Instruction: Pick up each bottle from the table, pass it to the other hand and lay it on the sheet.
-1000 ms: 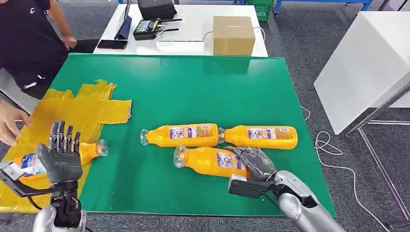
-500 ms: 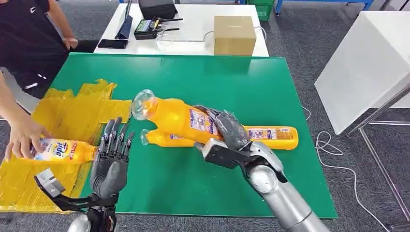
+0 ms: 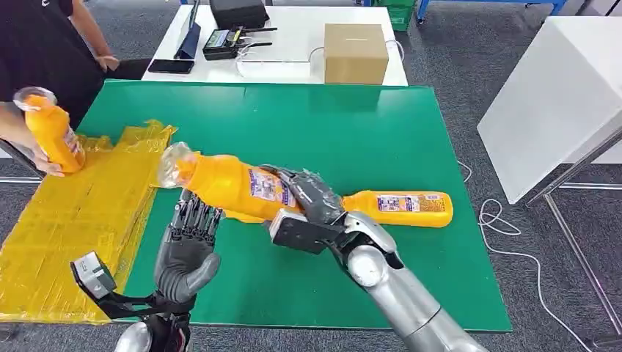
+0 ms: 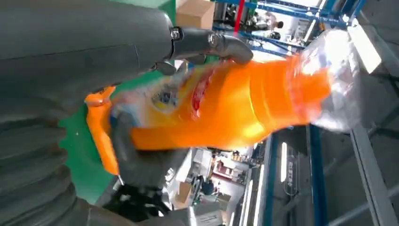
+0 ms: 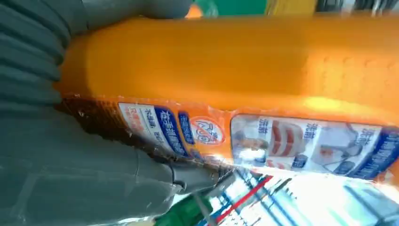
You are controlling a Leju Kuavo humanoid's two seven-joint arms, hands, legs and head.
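My right hand [image 3: 312, 202] grips an orange bottle [image 3: 227, 183] by its labelled body and holds it tilted above the green table [image 3: 293, 132], clear cap end toward the left. Its label fills the right wrist view, where the bottle [image 5: 235, 70] lies against that hand [image 5: 84, 165]. My left hand [image 3: 189, 246] stands open just under the bottle, fingers pointing up and apart. In the left wrist view the bottle [image 4: 235, 108] hangs close in front of the left hand [image 4: 70, 52]. Another orange bottle [image 3: 400, 207] lies on the table to the right. The yellow sheet [image 3: 81, 213] covers the table's left side.
A person at the far left holds an orange bottle [image 3: 55, 136] upright over the sheet. A white table behind carries a cardboard box [image 3: 355, 53], a phone and dark devices. A white cabinet [image 3: 557, 95] stands to the right, with cables on the floor.
My right hand has lifted its bottle off the table and carried it left, over my left hand. My left hand moved right. The person picked a bottle up off the sheet.
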